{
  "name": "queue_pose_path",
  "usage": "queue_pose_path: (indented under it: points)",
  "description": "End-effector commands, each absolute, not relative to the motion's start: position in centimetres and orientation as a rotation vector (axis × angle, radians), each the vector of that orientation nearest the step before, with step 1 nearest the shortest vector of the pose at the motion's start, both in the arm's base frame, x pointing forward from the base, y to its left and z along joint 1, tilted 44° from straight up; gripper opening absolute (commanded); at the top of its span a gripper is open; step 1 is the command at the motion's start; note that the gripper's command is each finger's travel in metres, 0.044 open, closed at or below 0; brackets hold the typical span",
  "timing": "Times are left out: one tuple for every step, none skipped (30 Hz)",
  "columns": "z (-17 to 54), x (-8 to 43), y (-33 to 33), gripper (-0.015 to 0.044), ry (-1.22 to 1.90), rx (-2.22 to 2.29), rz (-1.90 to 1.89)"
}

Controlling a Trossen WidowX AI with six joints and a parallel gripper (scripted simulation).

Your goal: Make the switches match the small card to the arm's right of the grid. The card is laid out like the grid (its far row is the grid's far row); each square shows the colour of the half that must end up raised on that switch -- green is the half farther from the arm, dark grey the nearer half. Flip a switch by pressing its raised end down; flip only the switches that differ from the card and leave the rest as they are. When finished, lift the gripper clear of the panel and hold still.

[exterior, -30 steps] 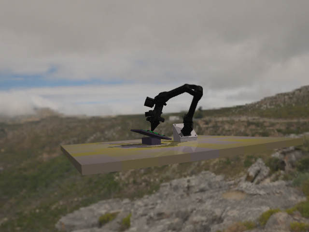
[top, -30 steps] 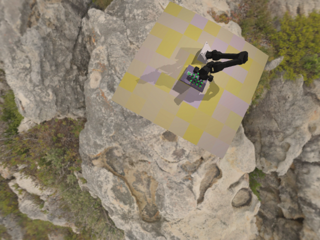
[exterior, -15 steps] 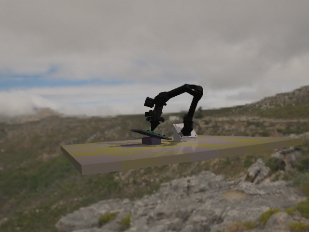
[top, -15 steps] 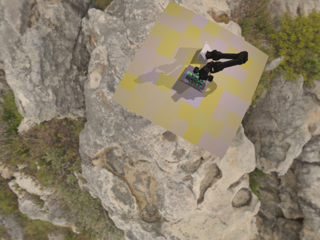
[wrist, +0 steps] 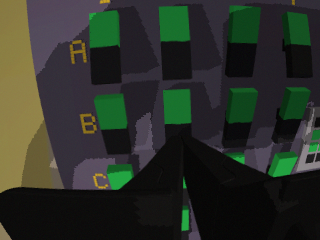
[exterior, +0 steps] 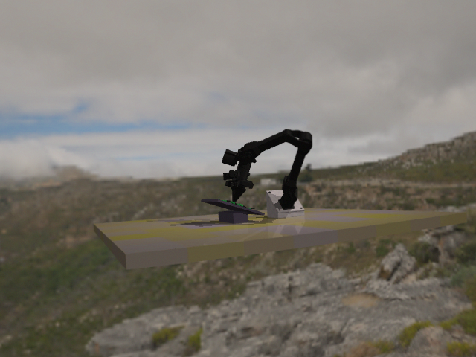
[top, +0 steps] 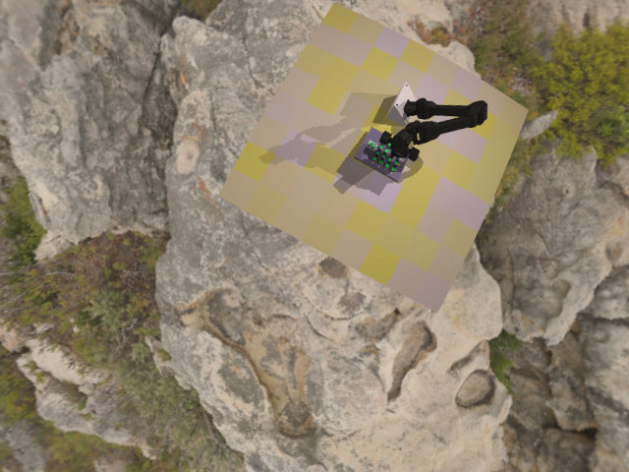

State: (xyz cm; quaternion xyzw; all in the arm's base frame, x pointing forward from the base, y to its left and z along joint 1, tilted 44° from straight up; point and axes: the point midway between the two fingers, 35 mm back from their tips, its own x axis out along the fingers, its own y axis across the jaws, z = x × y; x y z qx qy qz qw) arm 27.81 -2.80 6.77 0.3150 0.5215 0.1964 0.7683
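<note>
The purple switch panel (top: 362,153) (exterior: 209,201) (wrist: 47,95) is tilted and carries rows of green and dark rockers. My gripper (exterior: 235,201) (wrist: 179,143) is shut and empty, pointing down. Its tips are at the dark nearer half of switch B2 (wrist: 177,106), touching it or just above. Switches A1 (wrist: 105,47), A2 (wrist: 175,42), A3 (wrist: 242,42), A4 (wrist: 298,45), B1 (wrist: 111,112), B3 (wrist: 241,107) and B4 (wrist: 293,105) show around it. C1 (wrist: 120,176) and C4 (wrist: 283,163) show partly; the fingers hide C2 and most rows nearer the arm. The card (top: 371,145) (wrist: 313,146) is cut off in the wrist view.
A dark purple block (exterior: 232,217) supports the panel on the chequered table (top: 330,223) (exterior: 215,245). The pale wedge-shaped mount (top: 405,95) (exterior: 272,209) stands at the arm's base. Arm shadows fall across the panel and table.
</note>
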Motion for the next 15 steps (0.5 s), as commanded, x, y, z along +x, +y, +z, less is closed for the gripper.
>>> queue_pose_path:
  points:
    - [6.72,27.83,-2.70,0.0000,1.132,0.691,0.427]
    - [6.71,27.84,-2.69,0.0000,1.132,0.691,0.427]
    - [6.70,27.84,-2.68,0.0000,1.132,0.691,0.427]
    - [6.69,27.85,-2.68,0.0000,1.132,0.691,0.427]
    - [6.68,27.85,-2.67,0.0000,1.132,0.691,0.427]
    - [6.67,27.86,-2.66,0.0000,1.132,0.691,0.427]
    - [6.66,27.86,-2.65,0.0000,1.132,0.691,0.427]
    - [6.66,27.86,-2.64,0.0000,1.132,0.691,0.427]
    - [6.65,27.87,-2.63,0.0000,1.132,0.691,0.427]
    - [6.64,27.87,-2.62,0.0000,1.132,0.691,0.427]
    - [6.63,27.88,-2.62,0.0000,1.132,0.691,0.427]
    - [6.62,27.88,-2.61,0.0000,1.132,0.691,0.427]
    - [6.61,27.89,-2.60,0.0000,1.132,0.691,0.427]
    - [6.60,27.89,-2.59,0.0000,1.132,0.691,0.427]
    - [6.59,27.90,-2.58,0.0000,1.132,0.691,0.427]
